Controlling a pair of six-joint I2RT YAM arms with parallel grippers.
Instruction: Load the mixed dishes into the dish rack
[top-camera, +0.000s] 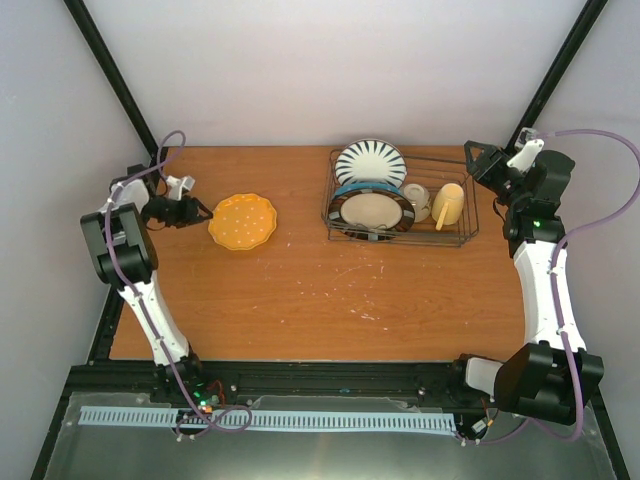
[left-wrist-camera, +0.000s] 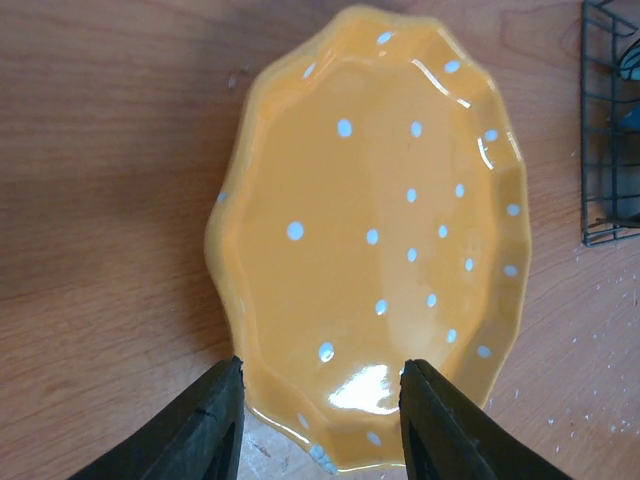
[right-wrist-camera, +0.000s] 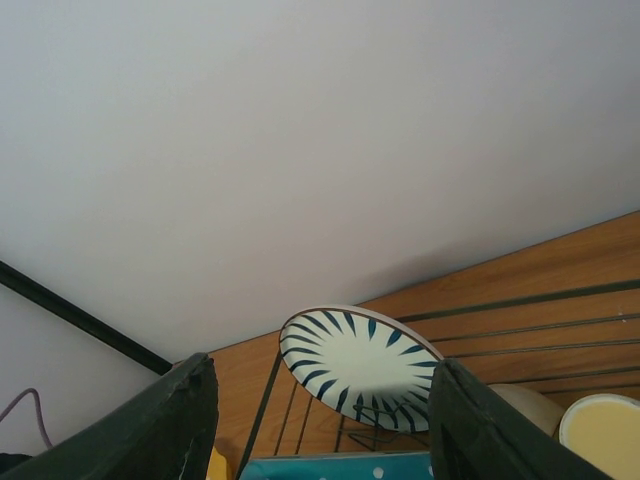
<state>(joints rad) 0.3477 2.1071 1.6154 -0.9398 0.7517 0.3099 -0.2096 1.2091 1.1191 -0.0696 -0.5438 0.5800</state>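
The orange-yellow plate (top-camera: 241, 221) with white dots lies flat on the table left of centre; it fills the left wrist view (left-wrist-camera: 370, 230). My left gripper (top-camera: 201, 212) is open at the plate's left rim, and its fingertips (left-wrist-camera: 218, 415) stand apart over the near rim, holding nothing. The dish rack (top-camera: 467, 228) stands at the back right. It holds the striped white plate (top-camera: 370, 162), a teal plate (top-camera: 347, 189), a small white bowl (top-camera: 416, 197) and the pale yellow mug (top-camera: 448, 204). My right gripper (top-camera: 478, 160) is open and empty, raised at the rack's right end.
A cream plate with a dark rim (top-camera: 372, 210) leans at the front of the rack. The right wrist view shows the striped plate (right-wrist-camera: 360, 365), the teal plate's edge (right-wrist-camera: 340, 468) and the mug (right-wrist-camera: 605, 435). The rack's corner (left-wrist-camera: 605, 120) lies beyond the orange-yellow plate.
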